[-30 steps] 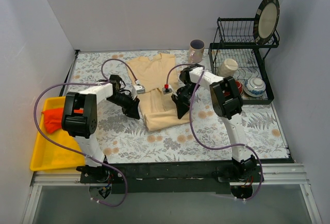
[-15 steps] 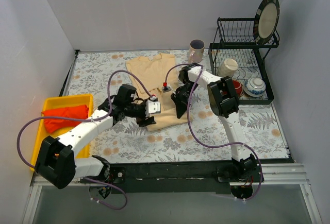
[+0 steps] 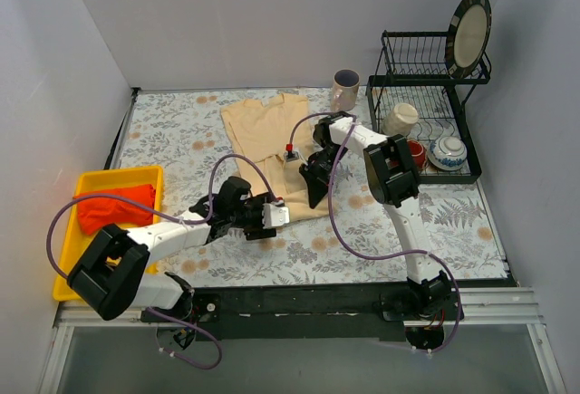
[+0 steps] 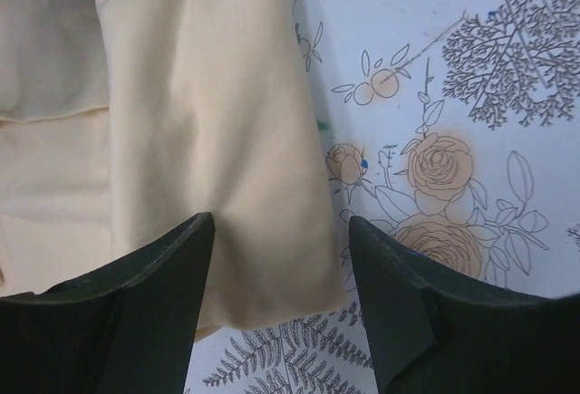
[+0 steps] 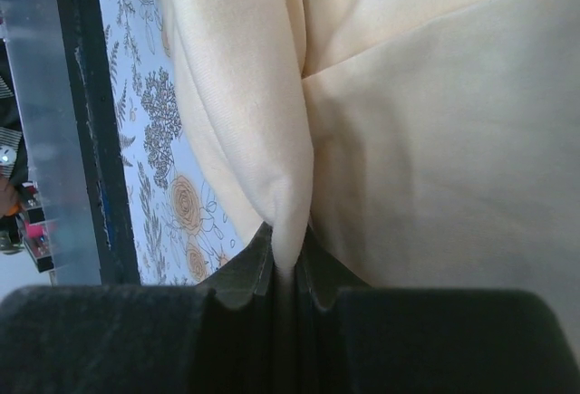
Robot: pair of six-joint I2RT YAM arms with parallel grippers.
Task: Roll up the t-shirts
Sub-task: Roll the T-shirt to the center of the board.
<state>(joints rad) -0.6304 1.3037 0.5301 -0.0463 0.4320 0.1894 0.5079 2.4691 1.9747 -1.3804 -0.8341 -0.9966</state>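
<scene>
One cream t-shirt (image 3: 265,129): fold tight in right claw (image 5: 286,247), near edge beneath wide left claw (image 4: 279,231).

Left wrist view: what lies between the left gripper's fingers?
A corner of the folded cream t-shirt, on the floral table cover, sits between the fingers of the open left gripper; the left wrist view shows it.

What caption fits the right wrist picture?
Right gripper pinching a fold of the pale cream cloth t-shirt over a flowery tablecloth.
</scene>
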